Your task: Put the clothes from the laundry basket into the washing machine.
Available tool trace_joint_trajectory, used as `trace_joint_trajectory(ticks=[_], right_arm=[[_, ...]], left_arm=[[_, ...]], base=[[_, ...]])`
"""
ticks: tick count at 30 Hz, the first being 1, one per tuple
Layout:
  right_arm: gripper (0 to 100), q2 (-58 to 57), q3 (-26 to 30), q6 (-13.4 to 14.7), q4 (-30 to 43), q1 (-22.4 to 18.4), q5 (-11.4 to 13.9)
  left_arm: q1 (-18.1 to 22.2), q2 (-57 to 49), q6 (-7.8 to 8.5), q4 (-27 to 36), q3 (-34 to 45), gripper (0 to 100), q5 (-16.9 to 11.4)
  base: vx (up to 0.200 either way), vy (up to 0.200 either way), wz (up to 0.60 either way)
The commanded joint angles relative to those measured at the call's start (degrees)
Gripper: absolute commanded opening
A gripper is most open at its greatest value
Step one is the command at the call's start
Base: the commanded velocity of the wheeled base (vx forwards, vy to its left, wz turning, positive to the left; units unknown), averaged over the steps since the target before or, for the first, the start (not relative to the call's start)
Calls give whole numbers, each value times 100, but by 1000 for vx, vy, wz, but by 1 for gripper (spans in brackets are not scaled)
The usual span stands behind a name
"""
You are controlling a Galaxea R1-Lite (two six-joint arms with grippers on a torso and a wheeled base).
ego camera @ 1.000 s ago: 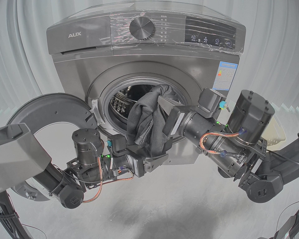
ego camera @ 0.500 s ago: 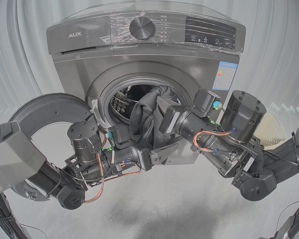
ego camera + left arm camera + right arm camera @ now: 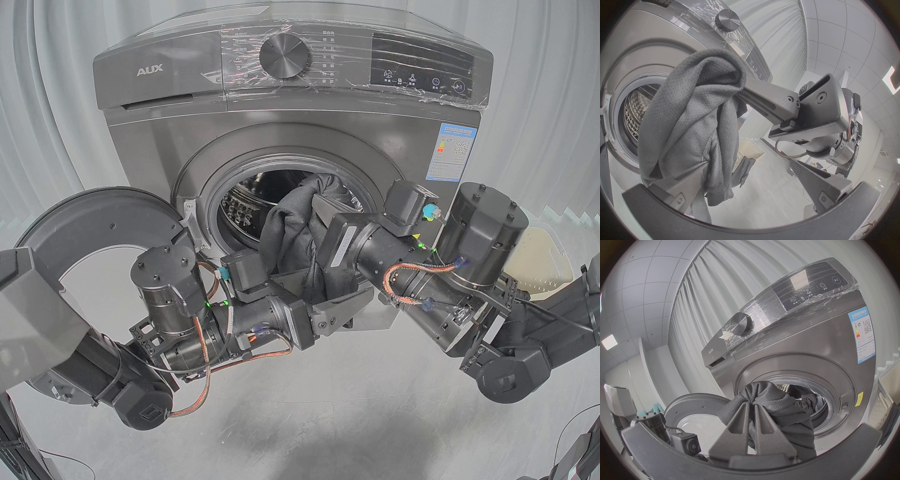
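Arms edge toward the drum [image 3: 242,209], right gripper [image 3: 752,405] clamped on the dark garment [image 3: 292,232], left gripper [image 3: 748,165] spread open beneath. Dangling cloth may snag the rim [image 3: 214,199].

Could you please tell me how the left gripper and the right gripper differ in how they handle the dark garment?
The right gripper is shut on the top of the dark grey mesh garment; the left gripper is open, fingers spread. The right gripper is higher, at the grey washing machine's round opening; the left gripper is lower, under the hanging garment. The right one points toward the drum, the left one rightward across the machine's front.
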Motion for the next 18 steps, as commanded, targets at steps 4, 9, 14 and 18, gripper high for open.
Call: trace_joint_trajectory(ticks=[4, 9, 14, 18], right_arm=[[0, 60, 13, 4, -2, -28, -111], [0, 183, -22, -14, -2, -151, -120], [0, 271, -101, -14, -2, -177, -120], [0, 280, -110, -14, -2, -177, -120]], left_arm=[[-81, 5, -111, -32, 22, 100, 1], [-81, -48, -164, -67, 162, 100, 18], [-90, -57, -164, -85, 259, 100, 9], [-116, -13, -182, -85, 232, 100, 1]], base=[[0, 0, 0], [0, 0, 0], [0, 0, 0], [0, 0, 0]])
